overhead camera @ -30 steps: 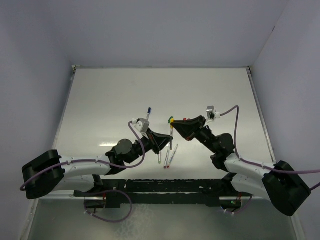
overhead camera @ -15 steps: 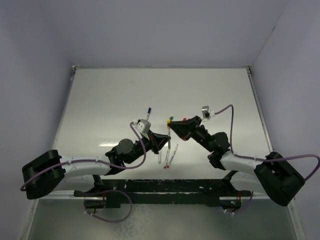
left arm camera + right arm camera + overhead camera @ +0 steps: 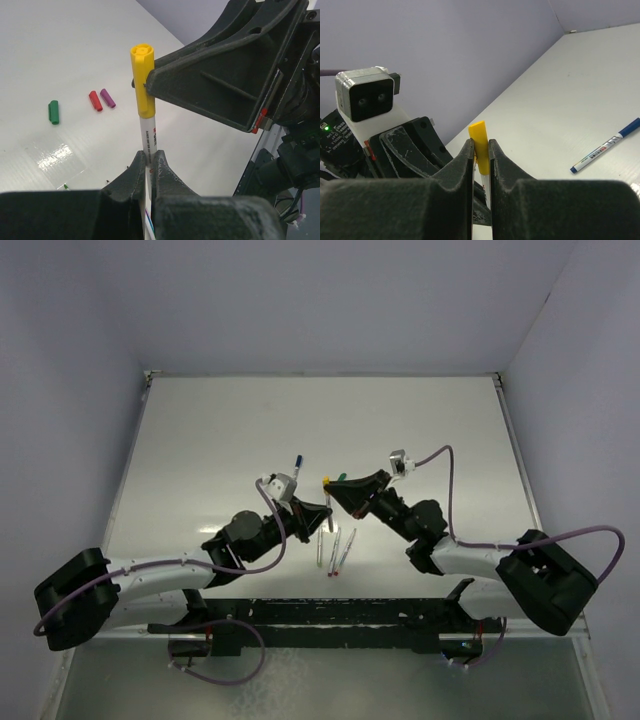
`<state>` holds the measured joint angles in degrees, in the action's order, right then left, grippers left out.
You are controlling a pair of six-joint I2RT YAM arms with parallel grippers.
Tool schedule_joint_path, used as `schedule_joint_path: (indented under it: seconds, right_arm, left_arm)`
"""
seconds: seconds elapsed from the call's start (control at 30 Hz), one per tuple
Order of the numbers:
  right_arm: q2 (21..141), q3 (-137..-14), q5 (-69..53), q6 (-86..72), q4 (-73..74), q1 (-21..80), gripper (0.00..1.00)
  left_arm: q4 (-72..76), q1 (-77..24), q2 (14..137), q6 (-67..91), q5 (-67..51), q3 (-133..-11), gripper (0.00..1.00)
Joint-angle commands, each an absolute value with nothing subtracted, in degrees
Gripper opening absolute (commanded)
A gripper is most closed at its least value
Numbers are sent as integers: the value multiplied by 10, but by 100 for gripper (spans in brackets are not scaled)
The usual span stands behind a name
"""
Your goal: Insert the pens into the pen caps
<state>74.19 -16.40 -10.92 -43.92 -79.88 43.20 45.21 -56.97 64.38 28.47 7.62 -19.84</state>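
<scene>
- Left hand [image 3: 150, 161] is clamped shut on a slim whitish-grey marker pen [image 3: 148, 134], standing it upright.
- Right hand [image 3: 480, 150] pinches the stubby yellow plastic cap [image 3: 142, 80] at the pen's 12 o'clock, seemingly pressing it on.
- Green cap [image 3: 53, 111], red cap [image 3: 95, 100] and purple cap [image 3: 108, 98] lie to the right of the held pen on the white table [image 3: 75, 45], with lilac walls [image 3: 445, 50] around it.

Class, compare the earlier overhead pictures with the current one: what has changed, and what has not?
The left gripper, clamping the pen, and the right gripper, pinching the yellow cap on its tip, shifted left together. Nothing was grabbed or released. The blue-capped pen and three loose pens stayed put.
</scene>
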Motion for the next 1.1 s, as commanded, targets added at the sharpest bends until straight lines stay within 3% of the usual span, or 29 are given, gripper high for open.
schedule_joint_path:
  seconds: [0.0,0.33,0.47,0.63,0.77,0.87,1.0,1.07]
  right_arm:
    - [753,-153,-170,-408,-654,467,0]
    - [753,-172,-134,-380,-602,488,0]
    - [733,-203,-97,-373,-576,489,0]
    - [696,-298,-59,-331,-438,488,0]
    - [657,-371,5,-294,-367,488,7]
    - [627,-400,73,-264,-329,488,23]
    - [580,-401,151,-247,-306,487,56]
    - [559,-393,185,-244,-294,487,66]
  left_arm:
    - [603,-544,577,256,124,-260,0]
    - [578,-529,562,263,113,-272,0]
    - [492,-530,565,277,106,-288,0]
    - [390,-529,561,304,109,-282,0]
    - [282,-530,566,335,125,-271,0]
    - [247,-530,572,351,135,-250,0]
    - [194,-529,571,348,177,-245,0]
    - [171,-524,574,338,191,-253,0]
